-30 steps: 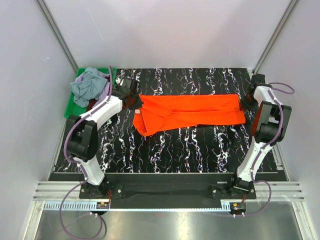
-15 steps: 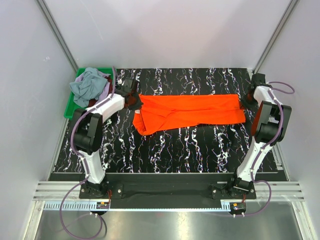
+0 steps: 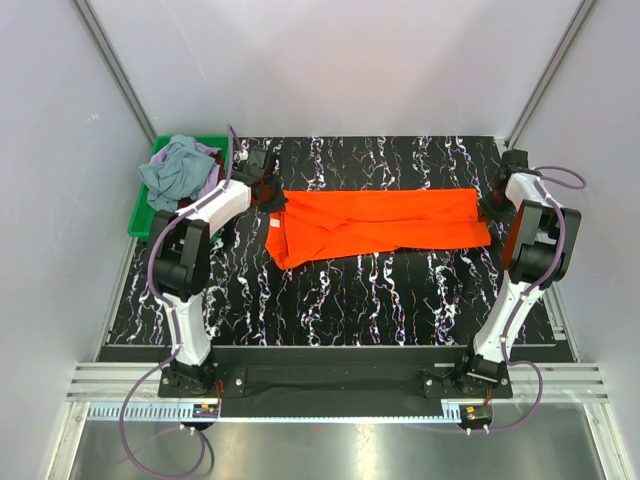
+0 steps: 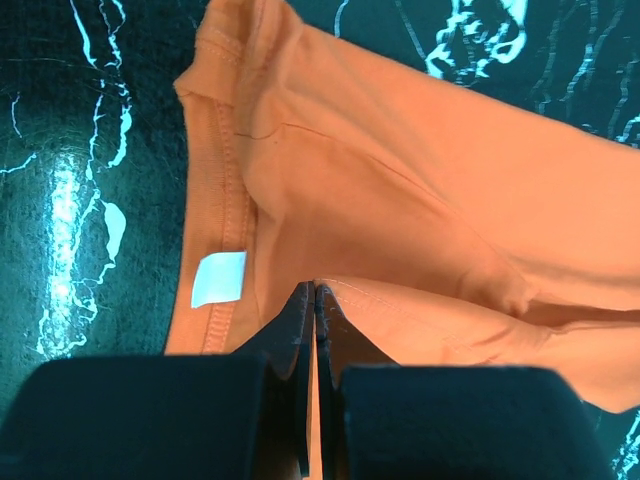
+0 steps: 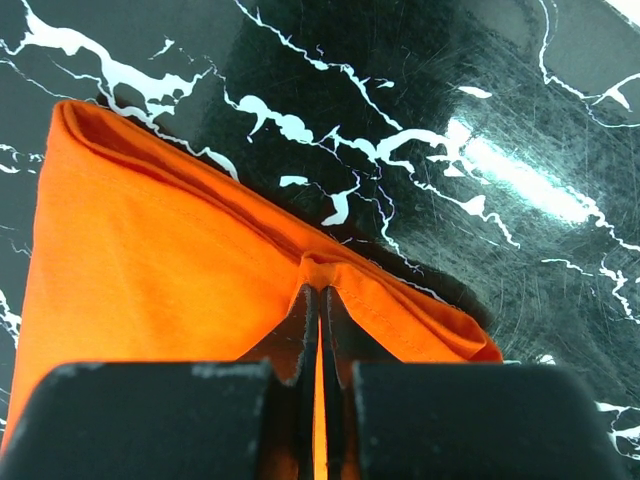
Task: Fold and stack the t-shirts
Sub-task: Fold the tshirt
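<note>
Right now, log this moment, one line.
left gripper: shut on shirt | right gripper: shut on shirt | shirt: lying on table

T-shirt (image 3: 380,222) spread across table (image 3: 350,290); bin (image 3: 140,218) far-left, shirts (image 3: 178,172) inside.

The left arm (image 3: 215,205) and right arm (image 3: 505,310) are built alike: white tubular links between bulky black joint housings. Each carries a lilac cable (image 3: 562,172) that loops clear of the links and runs down past a black base plate at the near edge of the table (image 3: 380,290). The left gripper (image 4: 316,300) and right gripper (image 5: 320,300) have matte black wedge fingers on blocky black bodies (scuffed grey along the top edges).
</note>
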Controlling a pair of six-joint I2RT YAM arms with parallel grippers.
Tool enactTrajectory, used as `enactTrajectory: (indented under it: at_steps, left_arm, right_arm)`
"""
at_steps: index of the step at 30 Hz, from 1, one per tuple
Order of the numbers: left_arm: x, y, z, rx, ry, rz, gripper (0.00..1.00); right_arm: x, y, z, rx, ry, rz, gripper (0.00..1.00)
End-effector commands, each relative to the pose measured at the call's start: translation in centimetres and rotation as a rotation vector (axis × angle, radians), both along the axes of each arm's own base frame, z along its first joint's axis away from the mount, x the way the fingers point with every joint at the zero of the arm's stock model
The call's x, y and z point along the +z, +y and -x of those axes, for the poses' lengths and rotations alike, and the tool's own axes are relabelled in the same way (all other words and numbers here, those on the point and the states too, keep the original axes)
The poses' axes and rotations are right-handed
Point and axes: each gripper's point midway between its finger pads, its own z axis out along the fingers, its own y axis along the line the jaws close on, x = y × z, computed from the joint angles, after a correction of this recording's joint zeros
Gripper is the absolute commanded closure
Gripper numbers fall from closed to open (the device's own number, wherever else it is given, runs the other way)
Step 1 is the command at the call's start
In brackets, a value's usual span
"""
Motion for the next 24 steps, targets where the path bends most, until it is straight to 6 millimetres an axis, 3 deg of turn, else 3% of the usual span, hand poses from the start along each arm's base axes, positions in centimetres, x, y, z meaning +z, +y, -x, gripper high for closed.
enactTrajectory:
  at_steps: [1, 2, 9, 11, 12, 13, 18, 19, 21, 22, 24]
  left_arm:
    - [-0.1, 0.4, -0.9, -0.015, -0.003, -0.002, 0.99]
    - [-0.1, 0.4, -1.1, -0.017, -0.002, -0.002, 0.95]
    - [1.1, -0.1, -1.7, -0.047, -0.032, 0.022, 0.98]
    - [1.0, -0.1, -1.6, -0.048, -0.019, 0.026, 0.86]
    - [1.2, -0.2, -1.6, -0.053, -0.019, 0.028, 0.75]
    - [1.9, -0.1, -1.5, -0.051, -0.027, 0.028, 0.62]
    - [5.8, 1.8, -0.3, -0.036, -0.093, -0.045, 0.45]
    - [7.8, 2.2, 0.5, -0.032, -0.122, -0.050, 0.43]
    - [7.6, 2.9, 2.6, -0.033, -0.115, -0.082, 0.41]
    - [9.2, 2.4, 3.9, -0.059, -0.160, -0.069, 0.40]
    - [6.9, 2.5, 7.2, -0.082, -0.111, -0.079, 0.40]
  right_arm:
    - [0.3, -0.5, -1.2, -0.007, -0.020, 0.029, 1.00]
    - [0.1, -0.6, -1.0, -0.011, -0.013, 0.029, 1.00]
    - [1.1, -0.7, -1.8, 0.004, -0.043, 0.033, 1.00]
    - [1.4, -0.5, -1.7, 0.004, -0.036, 0.025, 0.94]
    - [1.8, -0.5, -1.9, 0.004, -0.043, 0.025, 0.81]
    - [2.2, -0.5, -2.0, 0.004, -0.049, 0.024, 0.76]
    - [5.3, -0.9, -0.9, -0.013, -0.030, 0.054, 0.56]
    - [5.8, -0.9, -0.5, -0.020, -0.026, 0.056, 0.54]
    - [6.7, -0.6, 1.1, -0.038, 0.005, 0.050, 0.47]
    - [7.4, -0.4, 1.6, -0.041, 0.000, 0.048, 0.46]
    - [6.6, 0.2, 3.2, -0.043, 0.038, 0.028, 0.44]
